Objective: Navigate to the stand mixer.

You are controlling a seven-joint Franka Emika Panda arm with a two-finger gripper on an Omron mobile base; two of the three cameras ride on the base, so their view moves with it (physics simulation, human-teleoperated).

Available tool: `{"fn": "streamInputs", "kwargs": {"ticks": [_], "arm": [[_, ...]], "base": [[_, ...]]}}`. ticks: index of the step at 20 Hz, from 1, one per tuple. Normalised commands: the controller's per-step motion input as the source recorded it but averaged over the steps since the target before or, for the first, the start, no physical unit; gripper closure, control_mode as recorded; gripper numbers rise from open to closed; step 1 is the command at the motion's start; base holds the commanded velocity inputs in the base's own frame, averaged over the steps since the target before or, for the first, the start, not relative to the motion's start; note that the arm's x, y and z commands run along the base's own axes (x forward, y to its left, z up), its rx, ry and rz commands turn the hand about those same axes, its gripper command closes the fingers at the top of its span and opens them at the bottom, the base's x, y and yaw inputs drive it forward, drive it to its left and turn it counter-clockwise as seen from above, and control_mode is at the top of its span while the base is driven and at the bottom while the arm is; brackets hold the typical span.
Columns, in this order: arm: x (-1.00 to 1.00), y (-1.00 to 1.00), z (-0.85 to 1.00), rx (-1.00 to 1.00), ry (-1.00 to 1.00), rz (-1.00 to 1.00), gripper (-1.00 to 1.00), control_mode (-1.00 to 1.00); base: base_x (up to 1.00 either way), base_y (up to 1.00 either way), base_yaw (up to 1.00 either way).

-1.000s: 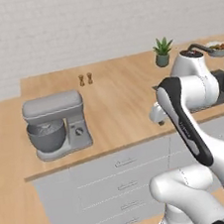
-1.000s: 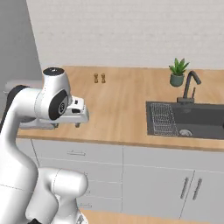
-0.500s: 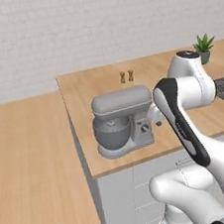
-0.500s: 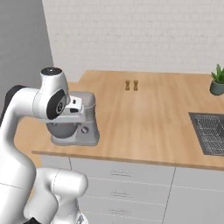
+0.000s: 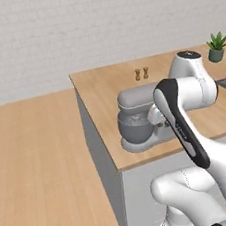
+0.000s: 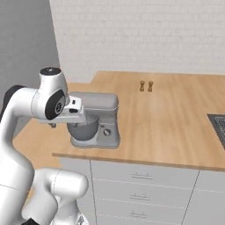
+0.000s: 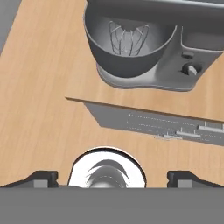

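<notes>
Stand mixer [image 5: 138, 119] near front left corner of tabletop [image 5: 107, 90], close to both edges.

Hand [image 7: 111, 177] empty, fingers spread wide, held off front edge over floor.

Risk, judged: base rolling on, forearm clips mixer head, or base bumps cabinet.

Mixer: smooth light grey rounded head, shiny metal bowl [image 7: 127, 48], wire whisk inside, flat base. Tabletop: matte wood grain.

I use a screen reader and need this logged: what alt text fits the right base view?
A light grey stand mixer with a metal bowl sits near the left front corner of a wooden counter, partly behind the robot's white arm. Two small shakers stand farther back, drawers run below, and a sink edge shows at right.
</notes>
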Motion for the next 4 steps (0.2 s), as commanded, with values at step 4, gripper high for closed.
{"fn": "streamInputs", "kwargs": {"ticks": [4], "arm": [[0.0, 0.0, 0.0, 0.0, 0.0, 0.0, -1.0, 1.0]], "base": [[0.29, -0.02, 0.0]]}}
